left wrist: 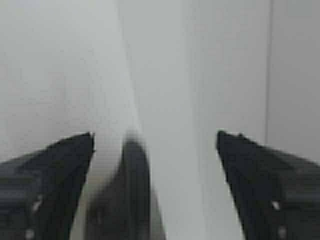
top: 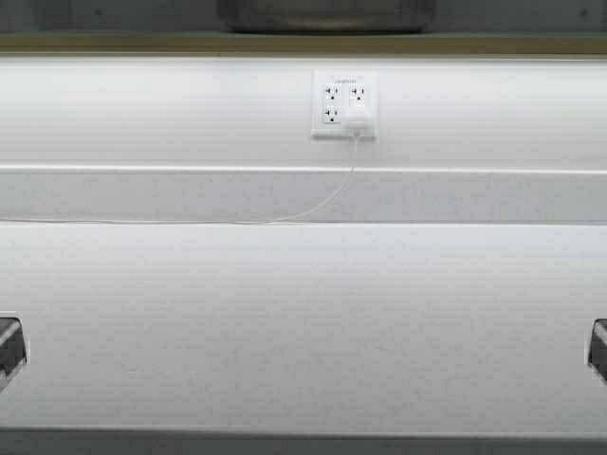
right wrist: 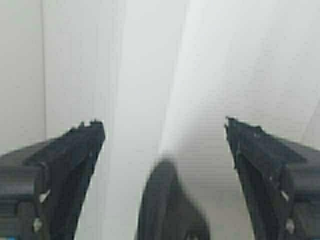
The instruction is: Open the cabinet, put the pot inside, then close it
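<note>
A wide dark-grey pot [top: 327,14] stands on a brownish ledge at the top of the high view. The frame edge cuts it off, so its handles and inside are hidden. Below it are white cabinet panels [top: 303,322], with no open door in view. My left gripper [left wrist: 155,135] is open and empty, facing a white panel. Only a dark part of it shows at the left edge of the high view [top: 8,349]. My right gripper [right wrist: 165,121] is open and empty, facing a white panel, and shows at the right edge of the high view [top: 599,346].
A white wall outlet [top: 344,104] has a white plug and a thin cord [top: 322,204] hanging down to the left. A blurred dark shape sits close between the fingers in each wrist view [left wrist: 134,190] [right wrist: 167,205]. I cannot tell what it is. Vertical panel seams [left wrist: 270,75] [right wrist: 42,65] run beside the grippers.
</note>
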Tool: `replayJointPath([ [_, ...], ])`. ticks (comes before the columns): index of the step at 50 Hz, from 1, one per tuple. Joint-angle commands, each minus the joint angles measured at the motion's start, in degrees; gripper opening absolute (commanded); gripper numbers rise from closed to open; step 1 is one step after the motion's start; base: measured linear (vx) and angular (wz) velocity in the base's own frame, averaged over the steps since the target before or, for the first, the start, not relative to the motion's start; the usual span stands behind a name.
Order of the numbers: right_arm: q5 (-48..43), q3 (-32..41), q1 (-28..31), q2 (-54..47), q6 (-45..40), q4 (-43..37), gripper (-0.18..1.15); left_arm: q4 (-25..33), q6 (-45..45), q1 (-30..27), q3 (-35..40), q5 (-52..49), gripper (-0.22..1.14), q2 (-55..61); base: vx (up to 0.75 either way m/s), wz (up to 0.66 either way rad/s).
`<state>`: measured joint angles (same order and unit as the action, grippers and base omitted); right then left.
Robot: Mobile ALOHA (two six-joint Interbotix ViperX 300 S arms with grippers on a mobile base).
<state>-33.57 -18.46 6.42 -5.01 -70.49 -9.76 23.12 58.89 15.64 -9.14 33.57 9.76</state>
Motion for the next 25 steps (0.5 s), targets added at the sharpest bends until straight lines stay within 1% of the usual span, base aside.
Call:
replayJointPath([
  [1, -0.18, -0.7, -1.32, 3.52, 0.44, 1.85, 1.02, 0.0, -0.18, -2.2, -2.9, 0.97, 1.02, -4.39, 0.0, 0.0],
  [5, -0.18, -1.85, -1.32, 4.92, 0.53, 4.04, 1.0, -0.79, -0.44, -2.46, -5.36, 1.49, 1.01, -6.15, 0.0, 0.0],
  [7, -0.09, -3.08, -1.41, 6.06, 1.23, 5.71, 0.98, -2.55, -1.05, -2.46, -7.21, 1.58, 0.99, -7.47, 0.0, 0.0],
  [8, 0.09, -3.69, -1.32, 6.68, 1.67, 6.77, 0.95, -3.69, -1.49, -2.55, -8.0, 1.58, 0.97, -8.09, 0.0, 0.0],
  [10, 1.14, -4.83, -1.32, 8.0, 2.46, 9.14, 0.87, -5.71, -2.99, -2.64, -9.76, 1.58, 0.9, -9.4, 0.0, 0.0],
  [11, 2.11, -5.36, -1.32, 8.61, 2.64, 10.63, 0.82, -6.59, -4.04, -2.64, -10.63, 1.41, 0.85, -10.02, 0.0, 0.0],
  [13, 4.22, -6.42, -1.32, 9.76, 3.34, 14.06, 0.66, -8.35, -6.59, -2.55, -12.48, 1.14, 0.7, -11.34, 0.0, 0.0],
  [15, 6.15, -7.38, -1.32, 10.99, 4.31, 17.84, 0.46, -10.02, -9.49, -2.55, -14.24, 0.79, 0.5, -12.66, 0.0, 0.0],
  [17, 7.65, -8.44, -1.32, 12.04, 6.15, 21.71, 0.24, -11.6, -12.48, -2.46, -15.82, -0.18, 0.26, -13.8, 0.0, 0.0],
  [18, 8.26, -8.96, -1.14, 12.74, 7.29, 23.38, 0.14, -12.3, -14.06, -2.37, -16.61, -0.79, 0.14, -14.41, 0.0, 0.0],
  [20, 9.76, -10.37, -0.7, 14.15, 9.49, 26.37, -0.03, -13.01, -17.31, -2.02, -18.19, -2.37, -0.06, -15.64, 0.0, 0.0],
  [21, 10.63, -11.16, -0.44, 14.85, 10.55, 27.51, -0.08, -13.27, -18.9, -1.85, -19.07, -3.08, -0.13, -16.17, -0.01, 0.0],
  [22, 11.43, -11.95, -0.26, 15.64, 11.95, 28.3, -0.09, -13.27, -20.48, -1.67, -19.86, -3.87, -0.16, -16.79, -0.01, 0.0],
  [23, 12.48, -12.83, 0.0, 16.44, 13.36, 28.48, -0.08, -13.27, -22.06, -1.41, -20.65, -4.66, -0.15, -17.4, -0.01, -0.01],
  [25, 14.77, -14.59, 0.7, 18.11, 16.08, 28.56, -0.02, -13.36, -25.22, -1.14, -22.59, -5.98, -0.09, -18.81, -0.02, -0.01],
])
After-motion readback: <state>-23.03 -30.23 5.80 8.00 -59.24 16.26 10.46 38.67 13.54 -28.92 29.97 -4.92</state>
